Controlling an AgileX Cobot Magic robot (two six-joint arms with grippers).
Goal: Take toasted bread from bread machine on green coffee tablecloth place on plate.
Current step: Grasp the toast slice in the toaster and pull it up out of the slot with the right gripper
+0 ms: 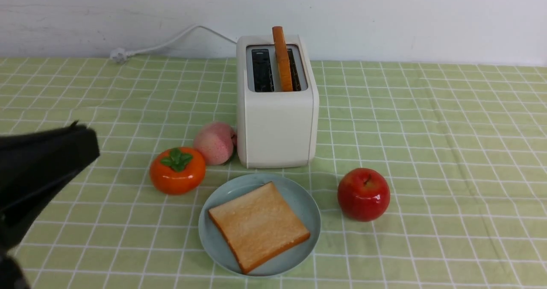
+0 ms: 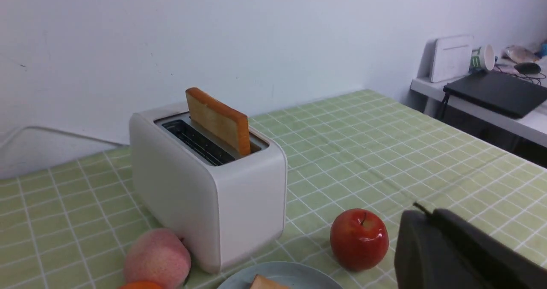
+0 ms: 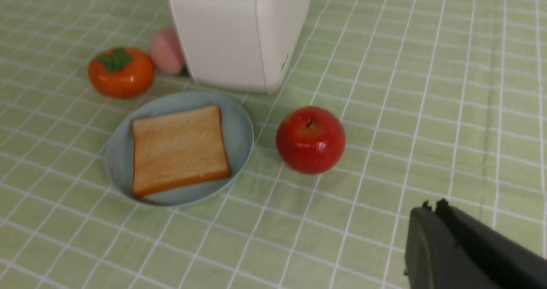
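Find one toast slice [image 1: 258, 227] lying flat on the plate [image 1: 299, 255], and the other toast slice [image 1: 282, 62] standing on edge in the toaster [image 1: 280, 126], in the slot on the robot's right, with much of its height above the top. Expect light, dry, fairly stiff bread, rough rather than slippery, but likely to crumble or dent under a hard squeeze. Pinch gently across both broad faces of the standing slice, near the middle of the exposed part, then lift straight up to avoid scraping crust on the slot. See the left gripper [image 2: 431, 220] and right gripper [image 3: 436, 216] both clenched, clear of either slice. Cannot see the standing slice's lower edge, sunk in the slot, nor most of it in the right wrist view, cropped at the border. Cannot make out the plated slice's underside either.
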